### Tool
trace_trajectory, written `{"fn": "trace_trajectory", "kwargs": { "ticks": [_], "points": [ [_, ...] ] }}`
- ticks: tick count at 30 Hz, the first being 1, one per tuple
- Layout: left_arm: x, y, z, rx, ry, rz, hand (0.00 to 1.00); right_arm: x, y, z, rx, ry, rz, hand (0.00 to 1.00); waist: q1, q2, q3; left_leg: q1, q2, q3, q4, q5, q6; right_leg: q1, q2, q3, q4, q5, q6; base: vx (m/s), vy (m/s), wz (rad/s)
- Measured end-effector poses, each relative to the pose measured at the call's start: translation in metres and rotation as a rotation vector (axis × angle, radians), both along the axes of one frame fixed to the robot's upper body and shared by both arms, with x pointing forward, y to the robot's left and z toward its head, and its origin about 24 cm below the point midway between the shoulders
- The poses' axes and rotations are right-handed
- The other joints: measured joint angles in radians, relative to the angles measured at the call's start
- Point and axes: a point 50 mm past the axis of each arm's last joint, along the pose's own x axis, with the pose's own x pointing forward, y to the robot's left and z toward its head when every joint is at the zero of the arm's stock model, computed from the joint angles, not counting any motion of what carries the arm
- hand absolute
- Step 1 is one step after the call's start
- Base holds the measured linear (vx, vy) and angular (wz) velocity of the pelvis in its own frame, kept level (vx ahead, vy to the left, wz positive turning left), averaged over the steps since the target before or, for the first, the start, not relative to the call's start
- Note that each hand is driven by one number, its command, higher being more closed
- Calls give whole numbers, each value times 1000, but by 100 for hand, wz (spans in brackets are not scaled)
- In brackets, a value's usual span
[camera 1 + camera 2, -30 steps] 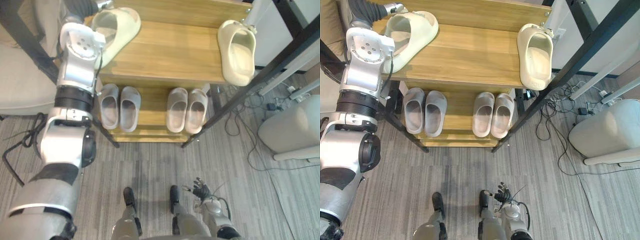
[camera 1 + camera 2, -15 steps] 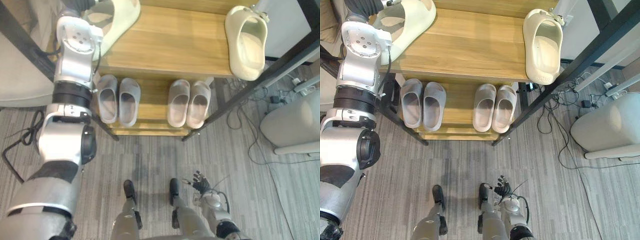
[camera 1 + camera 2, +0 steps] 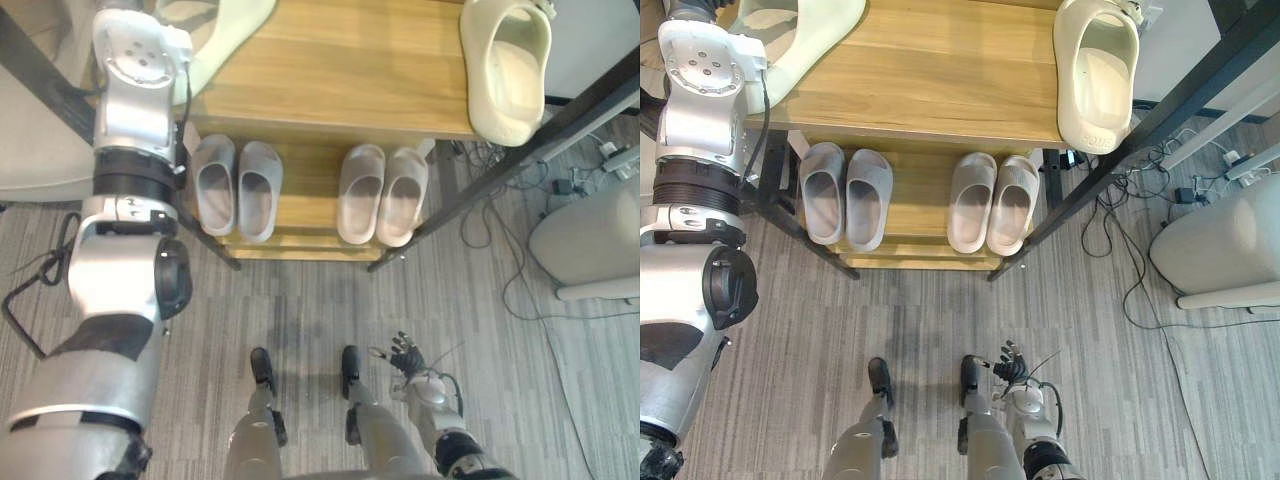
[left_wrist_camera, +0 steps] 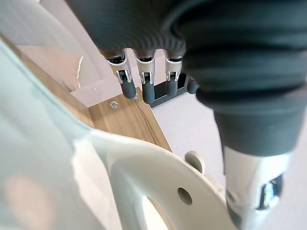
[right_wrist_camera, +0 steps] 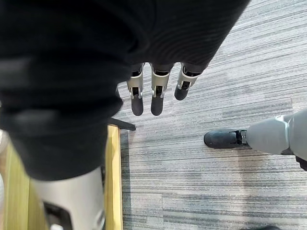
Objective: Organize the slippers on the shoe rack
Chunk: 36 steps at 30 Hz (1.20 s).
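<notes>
Left hand hovers with straight, released fingers over the pale green slipper at the far left of the shoe rack's top shelf; a cream slipper lies at its right end; left grey pair and right grey pair sit on the lower shelf; right hand hangs loose-fingered above the floor.

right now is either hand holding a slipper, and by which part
Cannot tell for the left hand: it is close over the holed rim of the pale green slipper, but no grip shows. The right hand is open and empty.
</notes>
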Motion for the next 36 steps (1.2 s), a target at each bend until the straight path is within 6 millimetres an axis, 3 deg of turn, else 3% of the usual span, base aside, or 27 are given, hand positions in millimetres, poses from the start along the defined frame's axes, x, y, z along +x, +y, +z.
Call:
{"fn": "trace_trajectory", "kwargs": {
  "ticks": [12,28,29,36],
  "points": [
    [4,-11,-4,79,31,5,0,0,-1,0,-3,0,-11,0,3,2,1,1,0,-8,0,0,-1,5,-2,-11,8,0,0,82,35,2],
    [9,-38,-10,412,109,94,0,7,1,4,1,-19,-8,0,6,13,8,5,-4,2,-1,8,0,6,-8,-21,17,-4,-4,66,36,1],
    [10,-42,-10,428,110,92,100,7,1,4,6,-19,-12,0,7,13,8,5,-4,2,-1,8,0,7,-9,-22,17,-4,-4,79,53,3],
    [14,-62,-18,482,132,58,100,7,2,4,13,-19,-17,0,10,13,8,3,-4,1,-1,12,-4,7,-9,-26,17,-4,-4,22,12,1]
  ]
}}
